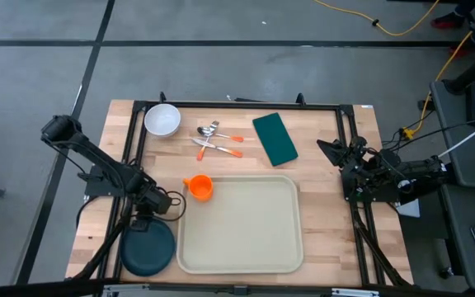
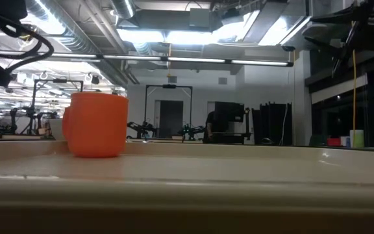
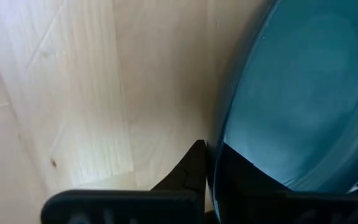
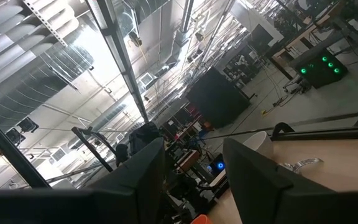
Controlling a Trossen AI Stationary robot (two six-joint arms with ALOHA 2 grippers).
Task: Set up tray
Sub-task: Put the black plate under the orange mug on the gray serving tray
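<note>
The beige tray (image 1: 246, 227) lies at the table's near middle; its rim (image 2: 187, 195) fills the low view. An orange cup (image 1: 199, 187) (image 2: 98, 123) stands upright at the tray's far left corner. The dark teal plate (image 1: 148, 250) (image 3: 303, 93) lies on the table left of the tray. My left gripper (image 1: 143, 221) (image 3: 209, 165) is over the plate's far edge, shut on its rim. My right gripper (image 1: 336, 153) (image 4: 194, 174) waits open at the table's right side, pointing up toward the room and touching nothing. My left gripper pinches the plate's rim at its far edge (image 3: 213, 134). One finger (image 3: 191, 165) is outside over the wood and the other (image 3: 241, 177) is inside over the plate's face. The fingers come from above, pointing down. I cannot tell whether the plate is lifted.
On the far part of the table are a white bowl (image 1: 162, 120), a spoon and a fork with orange handles (image 1: 218, 140), and a dark green napkin (image 1: 275, 138). A black frame runs along the table's far, left and right sides. Bare wood shows right of the tray.
</note>
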